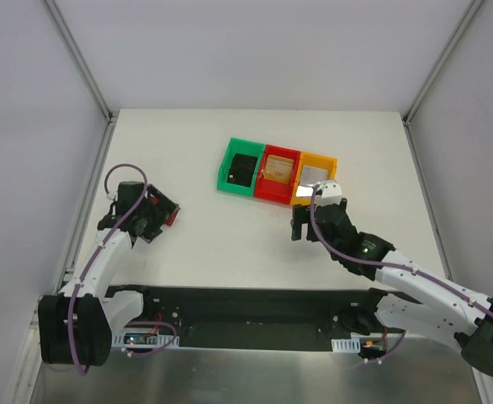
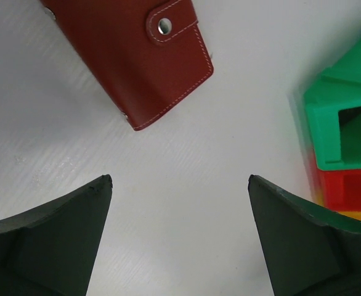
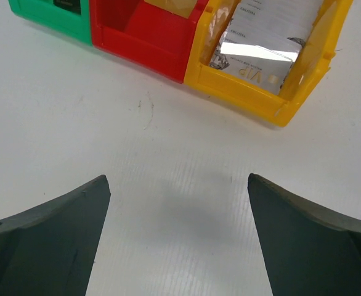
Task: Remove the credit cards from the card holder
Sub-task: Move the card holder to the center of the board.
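Observation:
The card holder is a red leather wallet lying folded shut on the white table, its snap tab fastened. My left gripper hangs open just short of it, with nothing between its fingers. From above, only a red corner of the card holder peeks out beside the left gripper. The credit cards lie in the bins: a black card, a tan card and a silvery card. My right gripper is open and empty over bare table, in front of the yellow bin.
A green bin, a red bin and the yellow bin stand side by side at mid table. White walls enclose the table on the left, right and back. The right gripper sits close to the yellow bin's front.

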